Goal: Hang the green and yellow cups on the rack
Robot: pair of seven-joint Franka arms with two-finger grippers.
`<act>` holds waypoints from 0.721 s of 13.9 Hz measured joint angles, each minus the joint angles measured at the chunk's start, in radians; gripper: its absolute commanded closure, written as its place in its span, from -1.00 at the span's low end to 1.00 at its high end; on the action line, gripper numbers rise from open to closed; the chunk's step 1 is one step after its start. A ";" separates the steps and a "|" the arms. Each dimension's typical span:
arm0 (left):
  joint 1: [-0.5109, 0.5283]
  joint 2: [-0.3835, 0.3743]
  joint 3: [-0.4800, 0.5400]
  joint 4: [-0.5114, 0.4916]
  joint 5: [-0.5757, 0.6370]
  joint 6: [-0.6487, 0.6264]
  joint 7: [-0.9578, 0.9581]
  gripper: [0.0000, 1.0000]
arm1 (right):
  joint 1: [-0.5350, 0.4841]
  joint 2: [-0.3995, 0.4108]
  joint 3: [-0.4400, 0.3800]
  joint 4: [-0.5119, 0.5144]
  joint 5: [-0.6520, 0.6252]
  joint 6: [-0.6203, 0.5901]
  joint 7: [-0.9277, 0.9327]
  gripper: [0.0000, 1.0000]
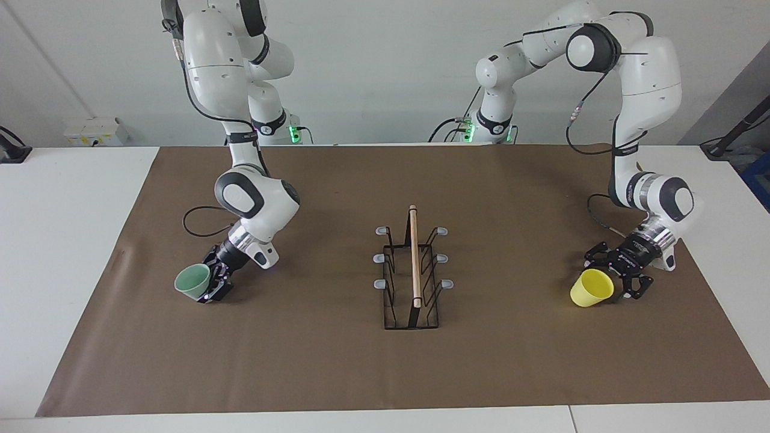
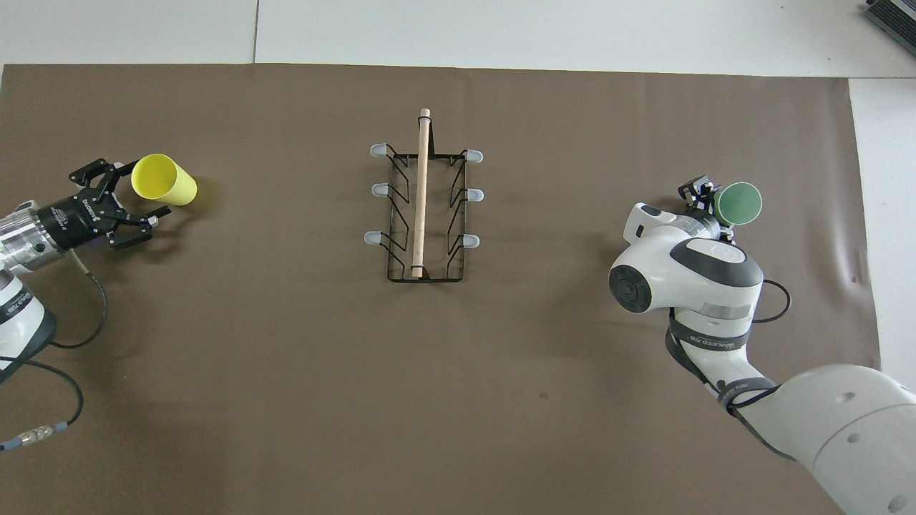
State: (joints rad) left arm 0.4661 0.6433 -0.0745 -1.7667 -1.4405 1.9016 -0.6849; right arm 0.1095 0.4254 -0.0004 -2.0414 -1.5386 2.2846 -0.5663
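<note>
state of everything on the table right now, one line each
green cup: upright, gripped by the right end effector, not on the rack
yellow cup: upright on the mat, between open fingers, not hung
rack: upright mid-table, all six prongs bare
left end effector: open around the yellow cup

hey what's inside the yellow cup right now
Nothing shows inside the yellow cup: it stands upright with its open mouth up, and the part of the inner wall in view is bare yellow. The deepest part cannot be seen.
</note>
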 measured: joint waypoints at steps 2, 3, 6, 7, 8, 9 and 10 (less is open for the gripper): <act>-0.006 0.001 -0.005 0.000 -0.020 0.014 0.010 -1.00 | 0.000 0.000 0.000 0.000 -0.001 0.003 -0.003 1.00; -0.013 0.002 -0.006 -0.001 -0.032 0.024 0.019 -1.00 | 0.001 -0.002 0.002 0.001 -0.001 0.012 -0.014 1.00; -0.034 0.005 -0.009 -0.001 -0.060 0.050 0.033 -1.00 | 0.004 -0.025 0.019 0.002 0.026 0.021 -0.041 1.00; -0.041 0.006 -0.009 -0.001 -0.066 0.058 0.034 -1.00 | 0.004 -0.033 0.026 0.003 0.056 0.022 -0.045 1.00; -0.045 0.009 -0.010 -0.001 -0.070 0.065 0.036 -1.00 | 0.005 -0.040 0.034 0.005 0.084 0.022 -0.047 1.00; -0.047 0.012 -0.010 -0.001 -0.072 0.067 0.038 -1.00 | 0.004 -0.048 0.041 0.009 0.120 0.022 -0.048 1.00; -0.049 0.015 -0.010 -0.001 -0.073 0.067 0.039 -1.00 | 0.004 -0.061 0.046 0.014 0.168 0.027 -0.049 1.00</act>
State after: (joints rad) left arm 0.4169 0.6587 -0.0849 -1.7680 -1.5136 1.9690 -0.6463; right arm 0.1139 0.3646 0.0460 -2.0275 -1.3704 2.3115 -0.6156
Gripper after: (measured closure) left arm 0.000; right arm 0.308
